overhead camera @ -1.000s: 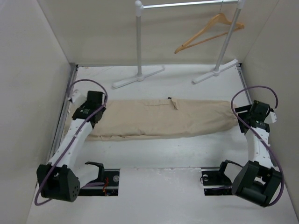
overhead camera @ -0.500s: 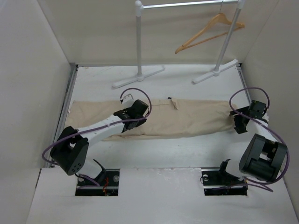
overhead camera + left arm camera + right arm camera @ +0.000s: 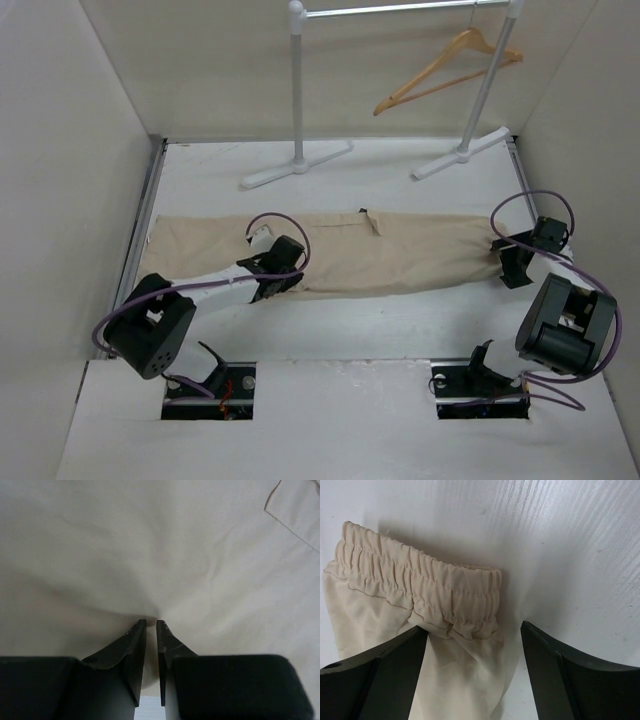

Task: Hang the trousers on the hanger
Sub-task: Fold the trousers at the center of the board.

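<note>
Table: a white surface, walled on three sides, on which everything is set out.

Trousers: laid flat in a long beige band across the middle of the table, from near the left wall to near the right one. They are kept well apart from the hanger and are not hung on anything.

Clothes rail: a white stand placed at the far side of the table, with its two feet set just behind the trousers.

Hanger: light-brown wood, hung by its hook from the rail at the far right and tilted, with its left end lower.

Waistband: the gathered, elasticated edge is seen at the right end of the trousers, lying on the table.

Pocket flap: a stitched edge is seen at the upper right of the left wrist view.

Left gripper: brought down on the trousers left of their middle, near the front edge. The fingers are clenched to a thin slit, and the cloth is puckered towards their tips, so a pinch of fabric appears to be grasped.

Right gripper: held spread wide at the waistband end, with the corner of the waistband seen between the two fingers. Nothing is grasped.
</note>
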Action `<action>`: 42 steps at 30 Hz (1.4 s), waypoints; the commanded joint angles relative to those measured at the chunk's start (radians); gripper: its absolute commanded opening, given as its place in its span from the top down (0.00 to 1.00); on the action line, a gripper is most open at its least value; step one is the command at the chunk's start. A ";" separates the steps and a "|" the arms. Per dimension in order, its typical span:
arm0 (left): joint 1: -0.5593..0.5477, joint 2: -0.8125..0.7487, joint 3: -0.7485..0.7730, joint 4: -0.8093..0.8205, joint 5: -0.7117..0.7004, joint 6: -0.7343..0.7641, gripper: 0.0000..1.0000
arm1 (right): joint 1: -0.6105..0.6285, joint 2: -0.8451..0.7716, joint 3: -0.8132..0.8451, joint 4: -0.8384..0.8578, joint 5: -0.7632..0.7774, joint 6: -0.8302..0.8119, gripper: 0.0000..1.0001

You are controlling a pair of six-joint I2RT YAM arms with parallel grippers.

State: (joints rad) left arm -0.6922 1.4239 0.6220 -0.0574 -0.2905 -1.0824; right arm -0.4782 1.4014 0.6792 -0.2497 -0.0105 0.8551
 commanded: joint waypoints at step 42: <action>0.099 -0.609 0.147 -0.634 -0.030 0.134 0.56 | 0.348 -0.455 0.635 -0.223 0.052 -0.142 0.88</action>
State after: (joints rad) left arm -0.6609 0.8948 0.7567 -0.5278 -0.2596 -1.0069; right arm -0.2527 0.9432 1.2335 -0.4591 0.0311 0.7387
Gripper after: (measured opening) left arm 0.437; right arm 0.197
